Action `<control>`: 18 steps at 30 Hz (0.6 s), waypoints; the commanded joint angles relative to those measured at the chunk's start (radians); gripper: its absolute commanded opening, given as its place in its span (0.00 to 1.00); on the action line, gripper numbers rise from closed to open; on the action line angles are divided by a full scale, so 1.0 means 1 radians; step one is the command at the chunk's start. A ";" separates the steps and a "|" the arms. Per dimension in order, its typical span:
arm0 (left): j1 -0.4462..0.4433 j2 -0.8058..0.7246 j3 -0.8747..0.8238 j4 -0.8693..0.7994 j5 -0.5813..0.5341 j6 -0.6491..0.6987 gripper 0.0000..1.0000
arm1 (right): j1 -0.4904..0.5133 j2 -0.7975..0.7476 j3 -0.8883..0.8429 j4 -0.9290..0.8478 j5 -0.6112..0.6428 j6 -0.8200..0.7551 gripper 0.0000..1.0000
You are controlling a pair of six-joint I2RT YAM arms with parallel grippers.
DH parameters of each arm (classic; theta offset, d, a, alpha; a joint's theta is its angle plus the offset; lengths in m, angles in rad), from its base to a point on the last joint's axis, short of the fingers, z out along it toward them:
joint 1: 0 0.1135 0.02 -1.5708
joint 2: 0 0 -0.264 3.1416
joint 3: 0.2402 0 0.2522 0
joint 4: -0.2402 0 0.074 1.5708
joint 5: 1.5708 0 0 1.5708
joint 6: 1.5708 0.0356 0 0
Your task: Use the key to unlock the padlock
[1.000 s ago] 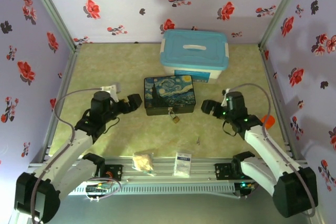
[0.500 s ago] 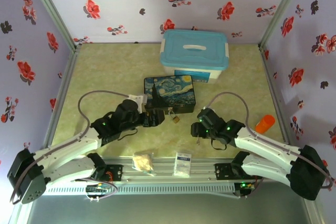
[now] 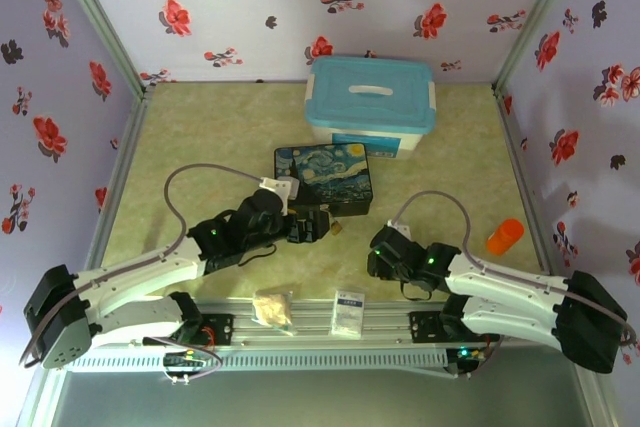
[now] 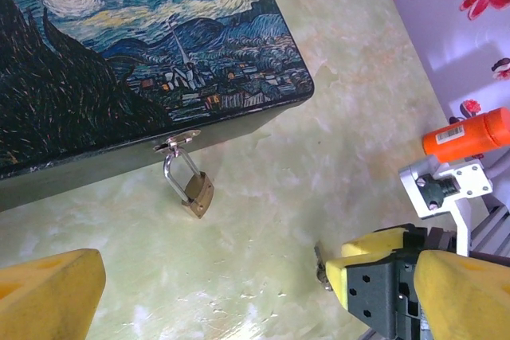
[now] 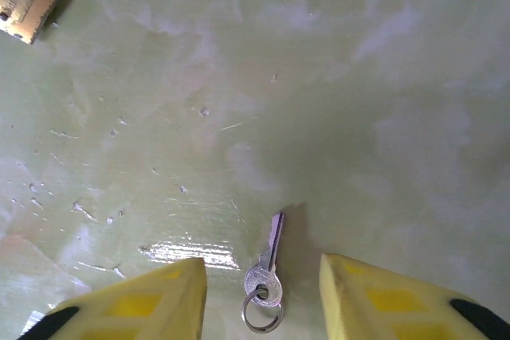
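The small brass padlock [image 4: 196, 193] hangs by its silver shackle from the clasp of the painted dark-blue box [image 4: 119, 61] and rests on the table in front of it. My left gripper [image 4: 255, 308] is open, short of the padlock [image 3: 335, 227], with nothing between its yellow fingers [image 4: 48, 296]. The thin grey key [image 5: 269, 264] lies flat on the table with a small ring on its head. My right gripper [image 5: 263, 308] is open and low over it, one finger on each side, not touching. In the top view the left gripper [image 3: 310, 225] and right gripper [image 3: 378, 247] flank the padlock.
A white bin with a blue lid [image 3: 370, 107] stands behind the painted box [image 3: 322, 179]. An orange bottle [image 3: 503, 236] lies at the right. A tan packet [image 3: 273, 307] and a white packet [image 3: 348, 313] sit on the rail at the near edge.
Both arms have swung inward. The left gripper came up to the front of the box near the padlock; the right gripper dropped over the key.
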 commanded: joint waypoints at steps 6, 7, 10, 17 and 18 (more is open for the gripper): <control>-0.011 0.020 -0.034 0.066 -0.016 -0.009 1.00 | 0.038 0.046 -0.037 0.060 0.044 0.069 0.32; -0.011 0.023 -0.032 0.065 -0.013 -0.007 1.00 | 0.040 0.053 -0.037 0.063 0.044 0.071 0.32; -0.011 0.030 -0.035 0.070 -0.013 -0.006 1.00 | 0.047 0.066 -0.039 0.055 0.049 0.083 0.31; -0.011 0.042 -0.043 0.089 -0.007 -0.013 1.00 | 0.065 0.045 -0.069 0.042 0.044 0.122 0.28; -0.011 0.042 -0.044 0.091 -0.007 -0.013 1.00 | 0.071 0.041 -0.073 0.038 0.044 0.130 0.27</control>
